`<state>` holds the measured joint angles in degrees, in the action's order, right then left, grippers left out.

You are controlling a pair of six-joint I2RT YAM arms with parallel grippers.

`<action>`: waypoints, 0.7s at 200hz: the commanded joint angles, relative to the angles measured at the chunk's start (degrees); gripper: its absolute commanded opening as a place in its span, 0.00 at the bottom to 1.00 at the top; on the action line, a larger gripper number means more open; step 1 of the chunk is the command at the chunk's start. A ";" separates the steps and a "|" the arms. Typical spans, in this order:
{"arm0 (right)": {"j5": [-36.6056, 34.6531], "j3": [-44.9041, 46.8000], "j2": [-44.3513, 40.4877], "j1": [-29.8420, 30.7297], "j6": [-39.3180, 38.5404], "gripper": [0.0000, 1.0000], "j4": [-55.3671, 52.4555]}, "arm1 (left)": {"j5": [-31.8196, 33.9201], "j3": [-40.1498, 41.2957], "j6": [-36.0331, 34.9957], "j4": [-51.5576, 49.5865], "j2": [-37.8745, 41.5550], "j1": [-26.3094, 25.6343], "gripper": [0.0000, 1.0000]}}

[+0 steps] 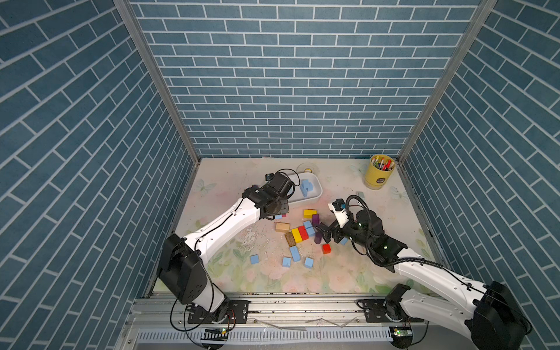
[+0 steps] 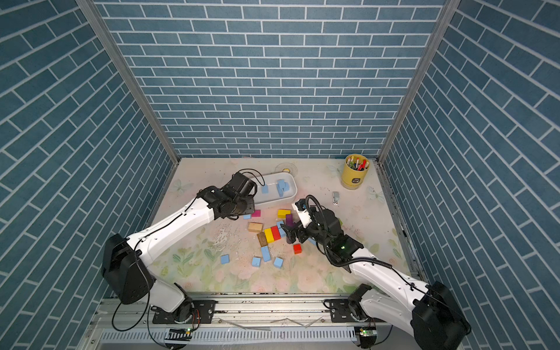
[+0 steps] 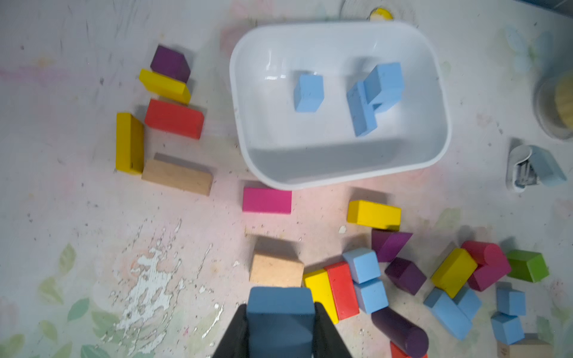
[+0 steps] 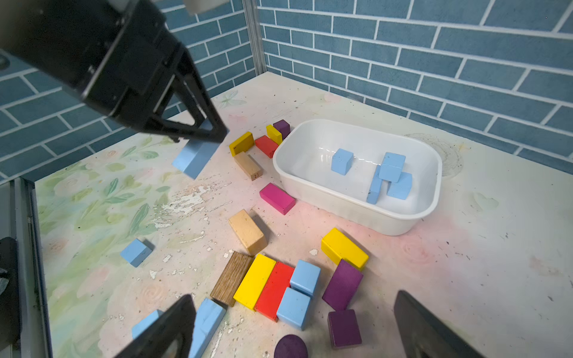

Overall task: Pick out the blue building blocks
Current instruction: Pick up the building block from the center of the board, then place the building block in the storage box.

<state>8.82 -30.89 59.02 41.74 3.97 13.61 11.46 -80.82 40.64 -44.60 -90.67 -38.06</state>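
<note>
Your left gripper [image 3: 280, 307] pinches a matte sky-blue rectangular block [image 4: 193, 159] for the far white plastic tub [image 4: 356, 214]; right gripper [image 4: 293, 302] gapes empty.

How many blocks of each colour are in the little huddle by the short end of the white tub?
yellow blocks: 2
red block: 1
purple block: 1
plain wooden block: 1
Total: 5
</note>
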 commanded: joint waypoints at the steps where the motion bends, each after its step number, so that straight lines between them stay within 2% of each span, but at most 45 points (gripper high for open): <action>1: -1.04 0.84 -0.82 0.09 -3.17 0.99 2.20 | 1.99 -6.25 -3.33 -3.25 -5.27 0.92 0.12; 51: -0.82 1.71 -1.44 0.10 -3.44 0.99 3.44 | 1.52 -19.86 -5.15 -4.79 -17.63 2.99 0.12; 140: -0.39 1.80 -1.81 0.11 -3.75 0.99 3.36 | 3.05 -33.37 -5.13 -6.49 -36.34 7.48 0.12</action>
<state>8.23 -29.69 57.82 41.74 2.92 15.44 13.32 -110.83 36.29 -48.34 -123.92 -31.81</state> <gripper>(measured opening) 0.989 0.320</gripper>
